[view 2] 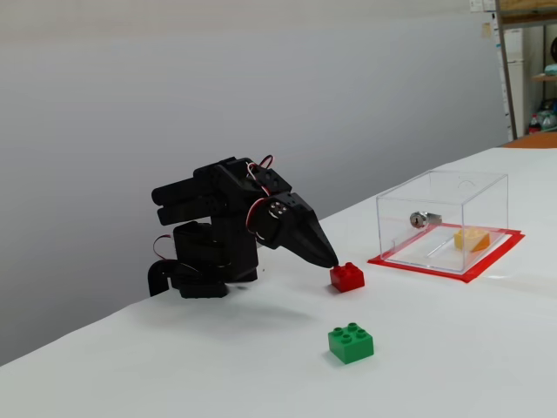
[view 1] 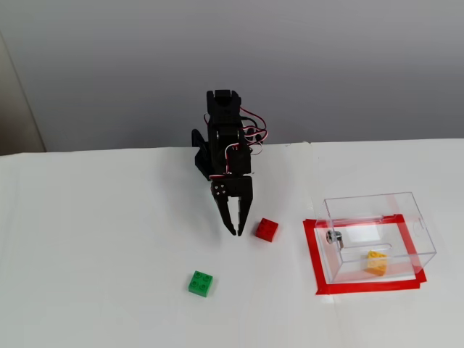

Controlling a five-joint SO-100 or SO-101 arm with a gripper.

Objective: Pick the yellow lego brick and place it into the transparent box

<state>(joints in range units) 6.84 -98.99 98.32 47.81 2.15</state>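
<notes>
While the hand (view 1: 236, 231) hangs nearly pressed together, one yellow lego brick (view 1: 375, 262) sits inside one transparent box (view 1: 378, 236)

The yellow lego brick (view 1: 375, 262) lies inside the transparent box (view 1: 378, 235), well apart from the hand (view 1: 236, 231).

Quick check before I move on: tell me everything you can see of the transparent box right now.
The transparent box is a clear, plastic-looking rectangular case with a small metal knob on one wall. It stands upright on the white table, inside a red tape outline. The yellow lego brick lies inside on its floor. Nothing else touches it.
</notes>
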